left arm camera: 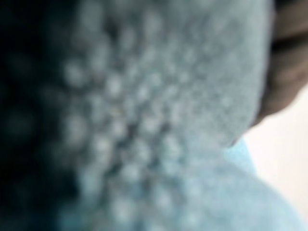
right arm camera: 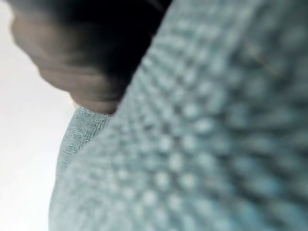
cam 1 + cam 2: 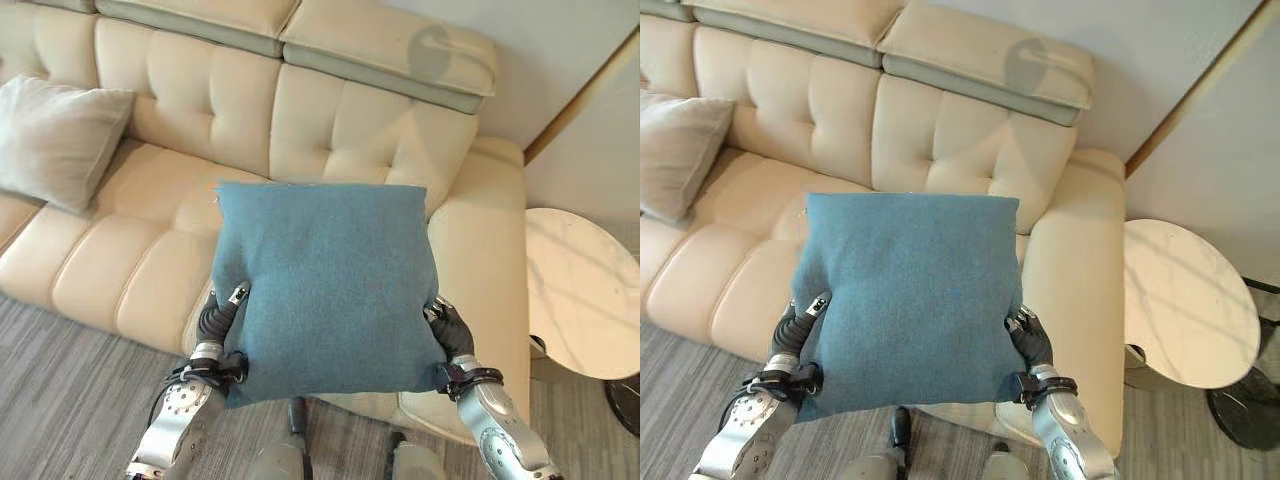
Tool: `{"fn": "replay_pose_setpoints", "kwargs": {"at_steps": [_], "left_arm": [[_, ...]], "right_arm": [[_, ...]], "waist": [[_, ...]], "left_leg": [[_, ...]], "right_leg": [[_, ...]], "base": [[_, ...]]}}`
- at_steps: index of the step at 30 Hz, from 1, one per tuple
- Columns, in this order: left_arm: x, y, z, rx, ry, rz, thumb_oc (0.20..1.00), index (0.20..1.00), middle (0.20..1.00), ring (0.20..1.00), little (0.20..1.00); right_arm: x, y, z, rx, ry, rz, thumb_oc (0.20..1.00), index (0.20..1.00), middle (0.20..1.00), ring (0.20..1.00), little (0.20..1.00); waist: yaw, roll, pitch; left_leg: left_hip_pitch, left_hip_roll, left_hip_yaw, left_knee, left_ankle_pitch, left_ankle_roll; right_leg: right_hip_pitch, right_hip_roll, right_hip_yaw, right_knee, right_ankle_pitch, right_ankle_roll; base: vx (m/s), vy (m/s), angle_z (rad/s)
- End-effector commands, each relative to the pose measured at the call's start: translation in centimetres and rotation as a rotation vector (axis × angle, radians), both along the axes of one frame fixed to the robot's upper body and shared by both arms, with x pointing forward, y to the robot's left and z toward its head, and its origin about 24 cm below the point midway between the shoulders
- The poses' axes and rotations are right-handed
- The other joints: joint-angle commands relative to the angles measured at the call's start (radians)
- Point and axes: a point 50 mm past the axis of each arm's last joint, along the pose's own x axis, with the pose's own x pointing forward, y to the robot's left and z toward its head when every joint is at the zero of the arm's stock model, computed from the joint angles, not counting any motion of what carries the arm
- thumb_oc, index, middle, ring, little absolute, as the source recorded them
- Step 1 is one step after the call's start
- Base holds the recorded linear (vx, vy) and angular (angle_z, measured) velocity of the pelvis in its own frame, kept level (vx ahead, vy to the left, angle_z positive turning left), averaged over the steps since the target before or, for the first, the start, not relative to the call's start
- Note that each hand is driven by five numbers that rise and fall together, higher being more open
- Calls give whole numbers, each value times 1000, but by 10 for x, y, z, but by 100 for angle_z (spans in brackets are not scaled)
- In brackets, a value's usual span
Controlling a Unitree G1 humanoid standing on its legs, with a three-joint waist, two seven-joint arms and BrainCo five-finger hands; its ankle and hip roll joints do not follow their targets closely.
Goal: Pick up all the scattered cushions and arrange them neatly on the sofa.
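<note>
Blue cushion (image 3: pixel 325 285) held up in the air in front of the sofa (image 3: pixel 150 240), flat face toward the camera, over the seat's right end near the right armrest. Left hand (image 3: pixel 220 315) clamps the cushion's left edge, thumb on the front; right hand (image 3: pixel 448 328) clamps the right edge, fingers curled into the fabric. Both wrist views press close against blue knit. Grey cushion (image 3: pixel 55 140) leans against the backrest at the sofa's left end. Round white side table (image 3: pixel 580 290) stands just beside the right armrest.

A home living room: cream tufted sofa (image 3: pixel 300 130) (scatter cushion (image 3: pixel 55 140) on it), round side table (image 3: pixel 580 290).
</note>
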Motion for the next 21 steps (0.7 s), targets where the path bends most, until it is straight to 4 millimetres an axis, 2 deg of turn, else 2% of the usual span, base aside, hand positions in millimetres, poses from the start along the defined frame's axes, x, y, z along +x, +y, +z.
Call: {"fn": "replay_pose_setpoints", "kwargs": {"at_steps": [1, 2, 3, 6, 8, 11, 12, 13, 14, 15, 16, 17, 18, 19, 21], "left_arm": [[7, -19, 40, -46, -228, -79, 200, 200, 200, 200, 200], [7, -18, 39, -48, -228, -72, 200, 200, 200, 200, 200], [6, -17, 39, -44, -230, -64, 200, 200, 200, 200, 200], [5, -20, 36, -53, -218, -80, 200, 200, 200, 200, 200], [3, -21, 35, -58, -217, -80, 200, 200, 200, 200, 200], [-1, -21, 31, -71, -200, -88, 200, 200, 200, 200, 200], [0, -22, 31, -72, -200, -100, 200, 200, 200, 200, 200], [0, -22, 31, -72, -200, -100, 200, 200, 200, 200, 200], [1, -23, 32, -70, -203, -109, 200, 200, 200, 200, 200], [1, -23, 32, -70, -204, -109, 200, 200, 200, 200, 200], [2, -23, 33, -65, -206, -99, 200, 200, 200, 200, 200], [1, -22, 32, -67, -203, -96, 200, 200, 200, 200, 200], [-1, -21, 29, -70, -184, -81, 200, 200, 200, 200, 200], [-2, -21, 29, -70, -184, -81, 200, 200, 200, 200, 200], [-3, -20, 27, -69, -177, -68, 200, 200, 200, 200, 200]], "right_arm": [[9, 28, 27, 86, -159, 108, 200, 200, 200, 200, 200], [8, 28, 27, 87, -158, 114, 200, 200, 200, 200, 200], [8, 28, 26, 85, -153, 120, 200, 200, 200, 200, 200], [3, 25, 24, 77, -145, 128, 200, 200, 200, 200, 200], [2, 21, 23, 77, -137, 113, 200, 200, 200, 200, 200], [1, 16, 23, 72, -140, 110, 200, 200, 200, 200, 200], [2, 16, 25, 61, -147, 123, 200, 200, 200, 200, 200], [2, 16, 25, 61, -147, 123, 200, 200, 200, 200, 200], [3, 16, 26, 53, -152, 134, 200, 200, 200, 200, 200], [3, 16, 26, 53, -152, 133, 200, 200, 200, 200, 200], [4, 17, 26, 47, -152, 138, 200, 200, 200, 200, 200], [4, 18, 26, 49, -151, 141, 200, 200, 200, 200, 200], [4, 20, 24, 47, -141, 150, 200, 200, 200, 200, 200], [4, 20, 24, 47, -140, 150, 200, 200, 200, 200, 200], [4, 20, 23, 30, -138, 154, 200, 200, 200, 200, 200]], "waist": [[-5, -3, -49], [-4, -6, -49], [-6, -5, -47], [-19, -10, -59], [-17, -10, -70], [-25, -14, -77], [-23, -21, -59], [-24, -20, -59], [-11, -20, -44], [-12, -21, -45], [-5, -20, -43], [-9, -19, -48], [-12, -10, -65], [-13, -10, -66], [-16, 1, -69]], "left_leg": [[33, 12, 4, -8, -109, -80], [43, 12, 21, -8, -112, -83], [60, 14, 32, -8, -120, -87], [88, 15, 40, -8, -129, -92], [104, 21, 52, -7, -131, -102], [84, 34, 58, 127, -178, -118], [30, 45, 45, 262, -161, -126], [28, 45, 44, 266, -163, -126], [-13, 32, -29, 351, -141, -142], [-16, 31, -30, 351, -139, -141], [-24, 12, -93, 318, -142, -140], [-21, 10, -106, 271, -155, -134], [-17, 29, -139, 139, -128, -128], [-13, 28, -139, 128, -122, -128], [-30, 33, -176, 57, -63, -133]], "right_leg": [[43, 94, -110, -144, 35, -49], [38, 98, -145, -172, 45, -48], [39, 111, -152, -195, 52, -48], [75, 129, -116, -222, 38, -63], [115, 140, -120, -275, 40, -74], [158, 156, -102, -303, 23, -92], [174, 156, -89, -308, 22, -118], [173, 157, -90, -308, 23, -118], [188, 160, -71, -308, 15, -132], [186, 159, -73, -308, 16, -132], [183, 158, -53, -308, 12, -131], [182, 155, -49, -308, 11, -127], [176, 154, -32, -308, 15, -121], [175, 154, -32, -308, 15, -121], [176, 152, -32, -308, 16, -121]], "base": [[130, 20, -59], [120, -12, -48], [144, -30, -28], [158, -96, -26], [147, -167, -13], [100, -203, -18], [-3, -177, -8], [-20, -184, -7], [0, -69, -14], [-1, -65, -34], [1, 1, -43], [41, 25, -60], [46, 20, -35], [55, 37, -26], [54, 46, -13]]}}
